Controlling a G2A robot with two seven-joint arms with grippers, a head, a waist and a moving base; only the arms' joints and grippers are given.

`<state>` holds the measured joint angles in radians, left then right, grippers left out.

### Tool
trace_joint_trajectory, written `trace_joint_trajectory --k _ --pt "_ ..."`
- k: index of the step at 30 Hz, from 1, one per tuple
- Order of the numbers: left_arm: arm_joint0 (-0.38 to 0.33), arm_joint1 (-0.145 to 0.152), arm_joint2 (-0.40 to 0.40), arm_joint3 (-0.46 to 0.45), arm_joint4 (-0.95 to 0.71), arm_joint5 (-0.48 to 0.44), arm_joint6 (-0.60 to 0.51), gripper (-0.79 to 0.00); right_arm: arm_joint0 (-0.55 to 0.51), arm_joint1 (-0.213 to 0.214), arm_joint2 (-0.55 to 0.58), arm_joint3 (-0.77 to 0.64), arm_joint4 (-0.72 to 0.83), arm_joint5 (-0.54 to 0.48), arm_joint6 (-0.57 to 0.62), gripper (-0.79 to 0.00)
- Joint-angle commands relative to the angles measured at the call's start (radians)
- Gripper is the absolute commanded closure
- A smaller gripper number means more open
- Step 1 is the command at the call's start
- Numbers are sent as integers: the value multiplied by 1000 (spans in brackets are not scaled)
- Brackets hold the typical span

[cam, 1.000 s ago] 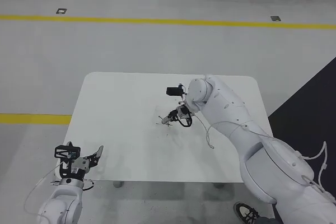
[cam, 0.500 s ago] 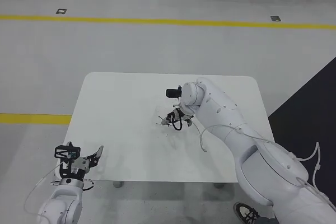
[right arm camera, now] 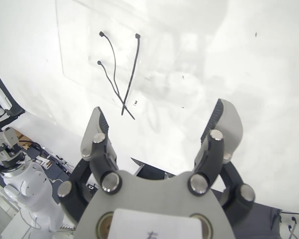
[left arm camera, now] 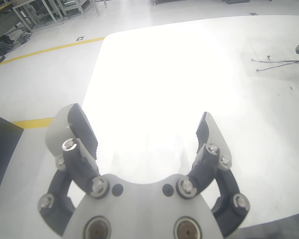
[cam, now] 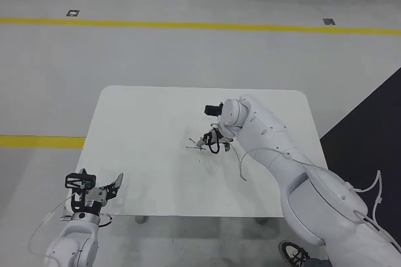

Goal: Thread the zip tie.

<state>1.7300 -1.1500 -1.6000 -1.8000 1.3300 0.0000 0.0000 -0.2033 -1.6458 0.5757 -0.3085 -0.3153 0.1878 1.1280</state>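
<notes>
At about 7 o'clock on the table [cam: 140, 120], the left gripper [left arm camera: 139, 115] hangs with jaws spread wide and nothing between them, well apart from the work. Near the table's middle lie three black zip ties [right arm camera: 124, 101] (one thicker, two thin) with heads fanned apart and tails crossed over one another, seemingly on a clear sheet [right arm camera: 72, 38]. Just beside them, at their 3 o'clock in the top view, the right gripper [right arm camera: 160, 111] sits low over the table, jaws open and empty, the crossed tails close in front of it.

The step in hand looks like picking one tie out of the bunch. To do it well, aim for a single strap away from the crossing, nearer the head where the ties lie apart, so the others are not dragged along. Thin plastic on a hard surface will likely slip — the jaws should come down square on either side of the strap and close gently. Gripping a little behind the head would leave the slot free for the tail.
</notes>
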Motion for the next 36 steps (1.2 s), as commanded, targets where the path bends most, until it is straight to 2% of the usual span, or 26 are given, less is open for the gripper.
trace_joint_trajectory --k 1,5,7,8,9,10,15,21,25,32,33,36 --pt "0 0 0 0 0 0 0 -785 3 -4 2 10 1 10 -12 -674" --pt "0 0 0 0 0 0 0 -785 9 -14 9 28 8 15 -37 -637" --pt "0 0 0 0 0 0 0 -785 10 -19 12 33 11 2 -47 -579" --pt "0 0 0 0 0 0 0 -785 11 -21 15 40 13 -5 -59 -545" --pt "0 0 0 0 0 0 0 -785 10 -23 16 45 15 -10 -63 -446" --pt "0 0 0 0 0 0 0 -785 10 -26 13 46 8 -20 -67 -394" --pt "0 0 0 0 0 0 0 -785 15 -42 18 73 9 -22 -106 -354" --pt "0 0 0 0 0 0 0 -785 22 -57 28 91 23 -73 -113 -348" --pt "0 0 0 0 0 0 0 -785 20 -69 22 105 8 -65 -104 -342" --pt "0 0 0 0 0 0 0 -785 21 -80 22 125 -1 -55 -97 -256" --pt "0 0 0 0 0 0 0 -785 21 -80 22 125 -1 -55 -97 -234" --pt "0 0 0 0 0 0 0 -785 21 -80 22 125 -1 -55 -97 -62"
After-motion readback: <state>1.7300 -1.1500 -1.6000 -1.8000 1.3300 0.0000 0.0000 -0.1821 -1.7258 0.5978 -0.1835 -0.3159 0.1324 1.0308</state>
